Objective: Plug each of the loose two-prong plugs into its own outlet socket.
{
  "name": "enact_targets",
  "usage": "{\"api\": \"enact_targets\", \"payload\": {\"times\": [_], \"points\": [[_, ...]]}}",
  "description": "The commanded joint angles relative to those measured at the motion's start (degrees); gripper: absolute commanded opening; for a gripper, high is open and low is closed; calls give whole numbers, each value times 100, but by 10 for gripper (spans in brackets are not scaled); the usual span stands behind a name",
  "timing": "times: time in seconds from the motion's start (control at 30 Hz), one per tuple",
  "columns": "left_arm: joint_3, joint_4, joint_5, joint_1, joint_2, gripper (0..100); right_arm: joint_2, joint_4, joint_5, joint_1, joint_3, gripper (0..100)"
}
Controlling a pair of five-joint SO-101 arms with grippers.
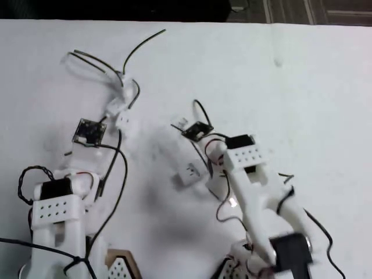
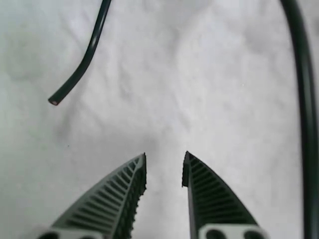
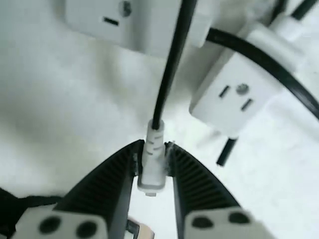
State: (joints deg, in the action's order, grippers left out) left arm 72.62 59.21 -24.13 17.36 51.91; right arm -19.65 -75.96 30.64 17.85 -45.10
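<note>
Right gripper (image 3: 153, 147) — its two ribbed black fingers were pressed in on a white plug (image 3: 151, 172), pinching the body from either side. The plug cord (image 3: 169, 64), black and thin, ran straight out from the plug's ribbed collar, away from the gripper and across the face of a far outlet socket (image 3: 112, 19). The prongs could not be made out. The plug was not seated in either socket.

A near outlet socket (image 3: 232, 99) lay just beside the plug cord. It was tilted, with two slots and a round hole showing on its face. A thicker black cable (image 3: 259, 57) crossed its upper edge. The plug was near this socket but apart from it.

Left gripper (image 2: 164, 162) — its fingers were spread, with the bare white table (image 2: 199, 74) showing in the gap. A thin dark cord with a cut end (image 2: 87, 55) lay on the table ahead of the fingertips, well apart from them. A second dark cord (image 2: 301, 99) ran along one side.

From the high view, the left arm stood at the table's near left and the right arm at the near right, leaning in toward the middle. A white socket block (image 1: 189, 173) lay just beside the right arm's wrist. Two more white blocks (image 1: 121, 113) lay touching each other ahead of the left arm, among a tangle of dark wires (image 1: 99, 61). I could not tell which of these blocks matched the sockets seen from the right wrist.
</note>
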Motion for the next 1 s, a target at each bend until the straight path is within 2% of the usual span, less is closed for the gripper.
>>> {"api": "enact_targets", "payload": {"times": [0.0,0.2,0.33,0.43,0.63,0.77,0.97], "points": [[-53,-70,0,-48,119,133,-1200,-593,53,13,141,18],[-484,-26,53,-57,127,132,-2835,-1411,18,13,791,17],[-1099,299,70,-66,127,131,-3582,-1481,0,13,914,17],[-1600,571,413,-224,233,122,-3978,-1437,-343,22,914,17],[-1714,1011,686,-1473,1736,56,-4716,-1367,-1319,1147,941,17],[-1679,1108,1301,-2158,2809,56,-5191,-1358,-1837,1938,932,17],[-1389,1090,1697,-3160,3723,54,-5701,-1279,-2268,2923,897,17]]}}
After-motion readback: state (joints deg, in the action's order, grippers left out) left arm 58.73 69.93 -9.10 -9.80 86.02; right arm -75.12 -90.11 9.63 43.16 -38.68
